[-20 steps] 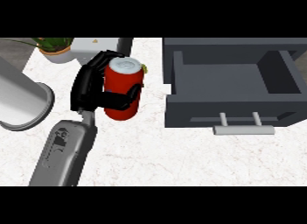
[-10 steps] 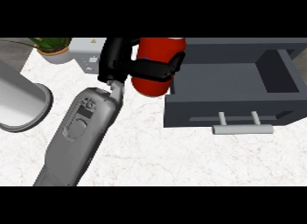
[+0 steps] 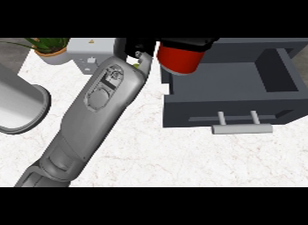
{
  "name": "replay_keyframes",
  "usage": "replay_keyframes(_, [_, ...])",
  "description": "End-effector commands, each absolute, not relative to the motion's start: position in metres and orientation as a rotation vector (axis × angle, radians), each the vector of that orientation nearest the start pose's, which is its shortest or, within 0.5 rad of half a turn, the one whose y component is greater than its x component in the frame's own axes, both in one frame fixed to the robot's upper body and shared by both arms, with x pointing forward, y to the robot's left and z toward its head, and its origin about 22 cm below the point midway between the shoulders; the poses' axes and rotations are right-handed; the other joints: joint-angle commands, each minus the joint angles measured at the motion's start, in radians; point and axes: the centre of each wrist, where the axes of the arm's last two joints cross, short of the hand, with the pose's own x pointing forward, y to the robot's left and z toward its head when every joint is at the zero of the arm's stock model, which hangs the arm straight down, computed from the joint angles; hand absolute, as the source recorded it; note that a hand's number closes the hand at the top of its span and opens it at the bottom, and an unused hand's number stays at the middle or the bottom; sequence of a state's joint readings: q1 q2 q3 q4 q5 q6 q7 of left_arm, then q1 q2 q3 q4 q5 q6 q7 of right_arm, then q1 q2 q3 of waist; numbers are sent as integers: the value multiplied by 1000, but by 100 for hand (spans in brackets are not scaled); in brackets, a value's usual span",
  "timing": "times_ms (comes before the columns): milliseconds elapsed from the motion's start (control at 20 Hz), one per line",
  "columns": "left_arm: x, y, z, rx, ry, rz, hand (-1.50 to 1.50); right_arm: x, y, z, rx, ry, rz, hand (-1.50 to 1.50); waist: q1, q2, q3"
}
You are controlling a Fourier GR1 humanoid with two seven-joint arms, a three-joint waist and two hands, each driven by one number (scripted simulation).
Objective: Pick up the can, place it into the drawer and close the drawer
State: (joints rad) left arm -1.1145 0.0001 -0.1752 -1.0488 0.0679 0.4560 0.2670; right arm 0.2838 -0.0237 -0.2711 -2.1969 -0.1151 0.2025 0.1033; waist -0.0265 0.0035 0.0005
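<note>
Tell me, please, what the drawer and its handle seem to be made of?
The drawer looks like painted metal or plastic: flat dark grey walls, matte, without grain. Its handle looks like brushed metal: a pale grey bar on two posts, slightly lighter along its length.

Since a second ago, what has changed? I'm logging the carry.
The left hand, curled round the red can, lifted it off the counter and carried it right, over the open drawer's left rear corner. The forearm swung along. Drawer, handle, plant and grey cylinder stayed put.
</note>
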Motion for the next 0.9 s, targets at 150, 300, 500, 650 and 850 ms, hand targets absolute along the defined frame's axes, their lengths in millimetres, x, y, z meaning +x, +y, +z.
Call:
replay_keyframes(150, [397, -2, 234, -10, -1806, -191, 150, 141, -301, 113, -159, -1835, -35, -150, -10, 0, 0])
replay_keyframes(300, [411, -7, 243, 15, -1771, -199, 150, 162, -315, 105, -169, -1823, -14, -150, -16, 6, 1])
replay_keyframes(500, [402, -25, 249, 15, -1775, -233, 150, 158, -306, 102, -172, -1848, -34, -150, -21, 3, 1])
replay_keyframes(650, [414, -17, 235, 40, -1780, -231, 150, 152, -291, 99, -170, -1841, -15, -150, -21, 5, 1])
replay_keyframes(850, [421, -23, 244, 91, -1786, -257, 150, 154, -291, 93, -166, -1845, -10, -150, -33, 9, 2])
